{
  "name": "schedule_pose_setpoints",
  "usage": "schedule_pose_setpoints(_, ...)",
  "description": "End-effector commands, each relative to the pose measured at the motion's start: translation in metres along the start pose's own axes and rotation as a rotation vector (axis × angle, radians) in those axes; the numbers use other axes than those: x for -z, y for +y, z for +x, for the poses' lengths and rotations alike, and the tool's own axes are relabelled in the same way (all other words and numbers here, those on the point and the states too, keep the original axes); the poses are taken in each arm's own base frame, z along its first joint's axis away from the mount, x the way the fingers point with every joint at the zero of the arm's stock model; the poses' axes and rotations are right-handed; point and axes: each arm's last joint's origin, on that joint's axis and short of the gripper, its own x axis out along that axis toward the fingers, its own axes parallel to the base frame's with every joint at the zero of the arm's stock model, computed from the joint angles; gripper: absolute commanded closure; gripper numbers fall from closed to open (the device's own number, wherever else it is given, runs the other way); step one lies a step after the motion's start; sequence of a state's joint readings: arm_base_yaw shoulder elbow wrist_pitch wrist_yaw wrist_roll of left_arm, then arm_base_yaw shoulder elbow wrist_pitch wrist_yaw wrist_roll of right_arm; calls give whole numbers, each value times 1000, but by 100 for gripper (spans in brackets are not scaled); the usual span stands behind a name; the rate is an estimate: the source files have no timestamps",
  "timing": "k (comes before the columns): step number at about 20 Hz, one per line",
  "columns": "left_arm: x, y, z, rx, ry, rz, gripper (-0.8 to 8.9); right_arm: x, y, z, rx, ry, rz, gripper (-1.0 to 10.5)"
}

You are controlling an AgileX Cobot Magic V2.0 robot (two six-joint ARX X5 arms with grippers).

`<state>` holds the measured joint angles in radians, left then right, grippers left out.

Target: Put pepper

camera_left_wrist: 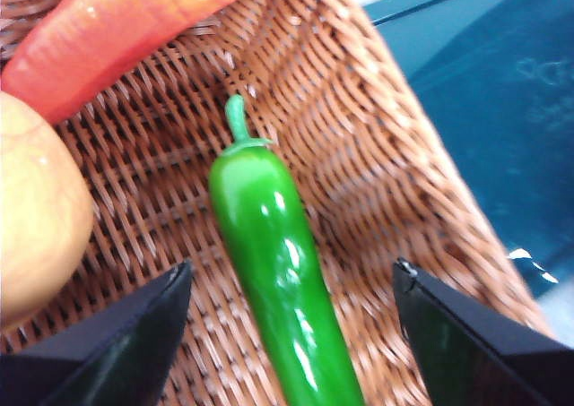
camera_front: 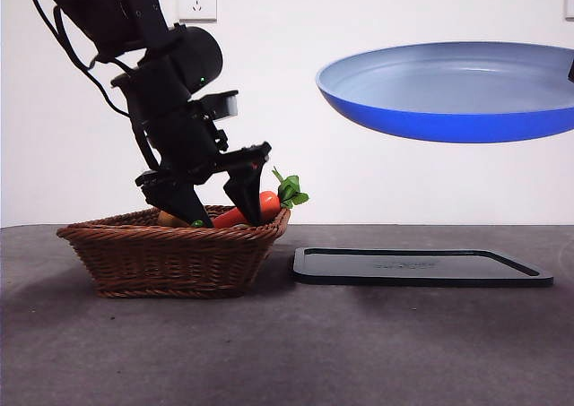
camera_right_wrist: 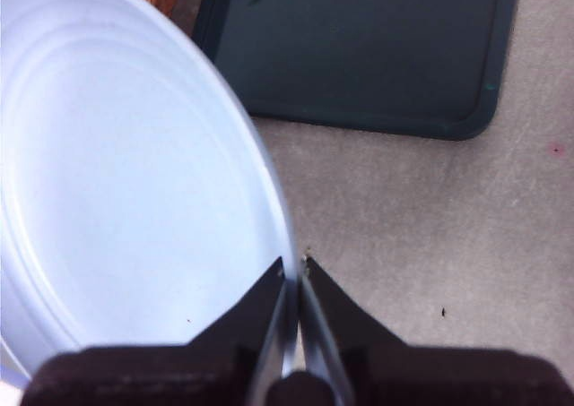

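The glossy green pepper (camera_left_wrist: 273, 263) lies on the floor of the wicker basket (camera_front: 170, 249), between the open jaws of my left gripper (camera_left_wrist: 291, 334), which has reached down into the basket (camera_front: 220, 211). The jaws stand on either side of the pepper, apart from it. In the front view only a green speck of the pepper (camera_front: 197, 223) shows over the rim. My right gripper (camera_right_wrist: 293, 276) is shut on the rim of a blue plate (camera_front: 448, 88) with a pale inside (camera_right_wrist: 126, 200), held level in the air above the black tray (camera_front: 421, 267).
An orange carrot (camera_front: 256, 207) with green leaves leans over the basket's right rim; it also shows in the left wrist view (camera_left_wrist: 117, 30). A yellow-brown potato (camera_left_wrist: 31, 218) lies beside the pepper. The black tray (camera_right_wrist: 359, 47) lies right of the basket on the grey table.
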<state>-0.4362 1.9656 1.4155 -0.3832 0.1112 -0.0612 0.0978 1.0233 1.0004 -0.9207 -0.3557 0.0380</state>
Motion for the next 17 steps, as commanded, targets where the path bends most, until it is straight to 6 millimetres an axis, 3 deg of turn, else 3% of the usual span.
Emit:
schedule_pose_setpoints(1, 0, -3, 13, -2, 10, -3, 425, -5, 2, -4, -7, -25, -2, 941)
schedule_pose_setpoints(17, 7, -2, 25, -29, 49, -13, 429, -6, 2, -4, -7, -33, -16, 941)
